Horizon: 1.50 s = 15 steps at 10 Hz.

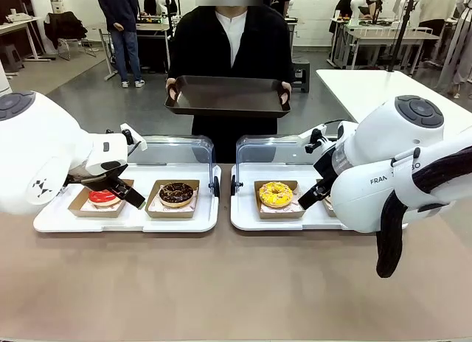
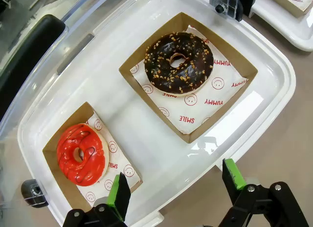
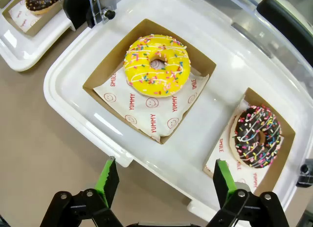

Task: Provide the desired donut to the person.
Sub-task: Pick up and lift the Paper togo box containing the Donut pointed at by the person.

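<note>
Above the trays, left gripper and right gripper hover, fingers spread, empty; best pinch a box rim, sparing the donuts.

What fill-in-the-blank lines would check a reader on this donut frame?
1. The left tool and the right tool both have jaws that are ____.
2. The red donut is one of ____ donuts on the white tray under the left tool.
3. The person holds a dark tray with ____ hands.
Missing words: open; two; both.
</note>
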Motion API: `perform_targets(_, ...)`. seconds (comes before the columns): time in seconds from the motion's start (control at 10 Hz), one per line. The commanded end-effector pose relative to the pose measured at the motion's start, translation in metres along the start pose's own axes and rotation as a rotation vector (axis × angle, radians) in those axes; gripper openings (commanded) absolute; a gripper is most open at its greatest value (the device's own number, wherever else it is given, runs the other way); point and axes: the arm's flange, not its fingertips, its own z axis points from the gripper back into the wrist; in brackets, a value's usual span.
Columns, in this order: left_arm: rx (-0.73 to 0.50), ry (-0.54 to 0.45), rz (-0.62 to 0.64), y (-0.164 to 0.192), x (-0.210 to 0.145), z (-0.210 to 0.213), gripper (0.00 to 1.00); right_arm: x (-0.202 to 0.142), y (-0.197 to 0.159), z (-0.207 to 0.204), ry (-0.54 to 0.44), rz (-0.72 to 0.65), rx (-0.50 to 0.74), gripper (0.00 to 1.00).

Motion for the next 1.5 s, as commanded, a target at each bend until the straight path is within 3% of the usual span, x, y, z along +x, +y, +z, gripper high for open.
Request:
perform_targets(0.0,0.000,0.000,0.000,0.000,0.000,0.000,1.00,0.000,0.000,0.000,0.000,0.000,0.000,1.00)
perform_targets(0.7,0.000,0.000,0.000,0.000,0.000,0.000,1.00,0.000,0.000,0.000,0.000,0.000,0.000,1.00)
perform_targets(0.9,0.074,0.005,-0.019,0.015,-0.005,0.054,1.00,0.009,-0.005,0.053,-0.023,0.025,-0.053,1.00)
perform_targets(1.1,0.073,0.000,-0.046,0.028,-0.017,0.114,1.00,0.005,-0.015,0.117,-0.022,0.023,-0.068,1.00)
perform_targets(1.4,0.067,-0.020,-0.094,0.026,-0.036,0.176,1.00,-0.011,0.001,0.200,-0.005,0.067,-0.094,1.00)
